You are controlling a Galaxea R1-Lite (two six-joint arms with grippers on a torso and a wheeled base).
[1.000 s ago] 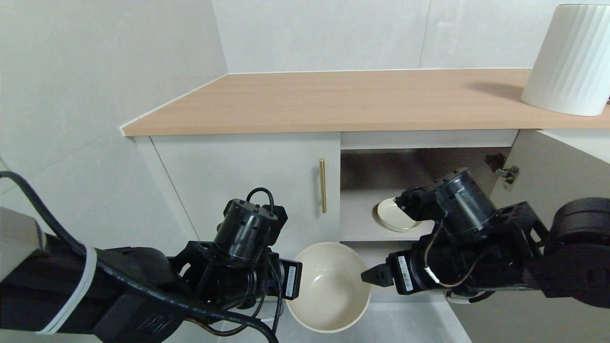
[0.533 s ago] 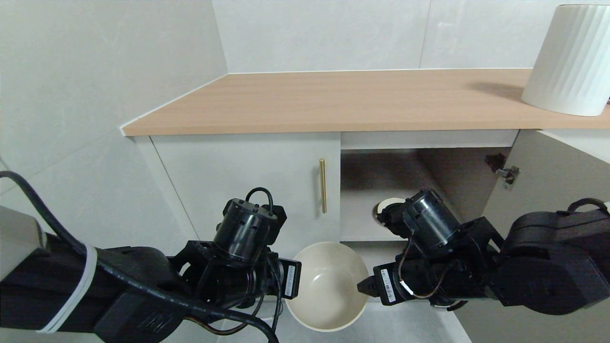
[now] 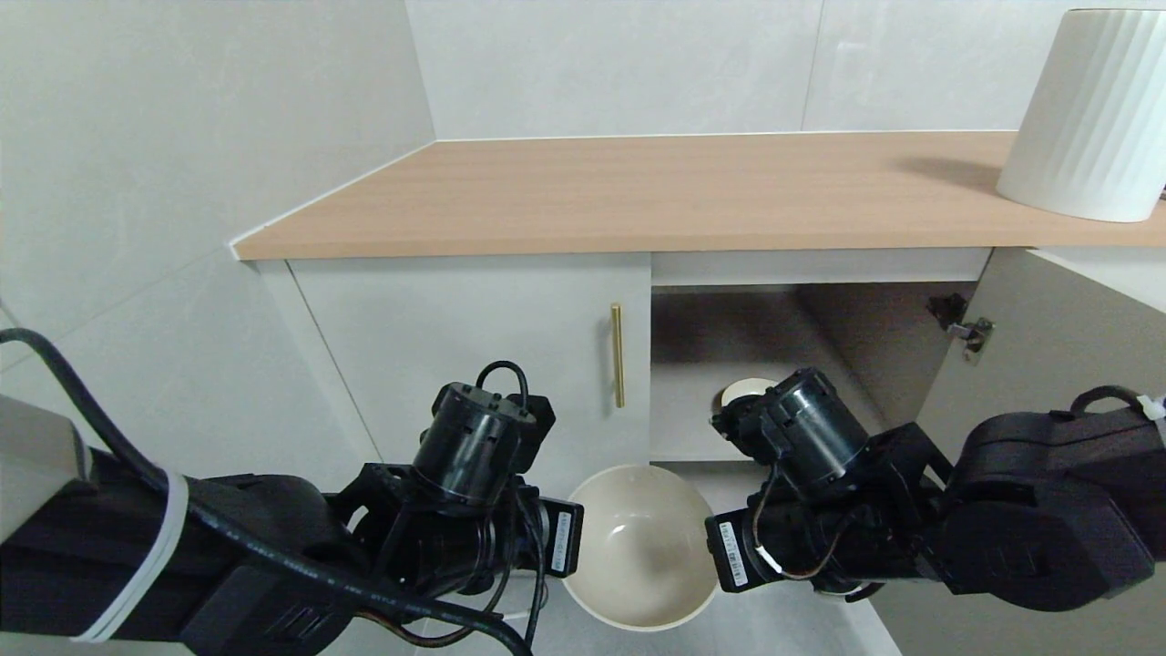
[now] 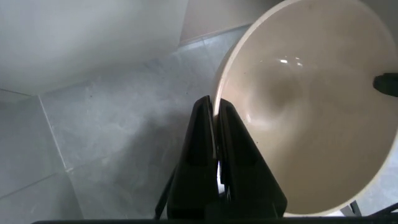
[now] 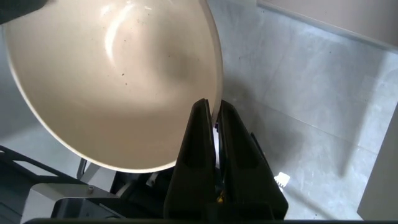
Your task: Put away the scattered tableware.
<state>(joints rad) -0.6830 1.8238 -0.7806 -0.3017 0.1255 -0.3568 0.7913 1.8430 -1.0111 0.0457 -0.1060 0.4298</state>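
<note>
Pinching opposite rims, left gripper (image 4: 214,111) and right gripper (image 5: 214,109) hold the bowl (image 3: 638,547).

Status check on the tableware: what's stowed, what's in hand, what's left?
Done: the cabinet door stands open and a pale dish sits on the shelf inside. In hand: the bowl, pinched at its rim by the left gripper on one side and the right gripper on the opposite side, out in front. Left: getting the bowl onto the shelf.
</note>
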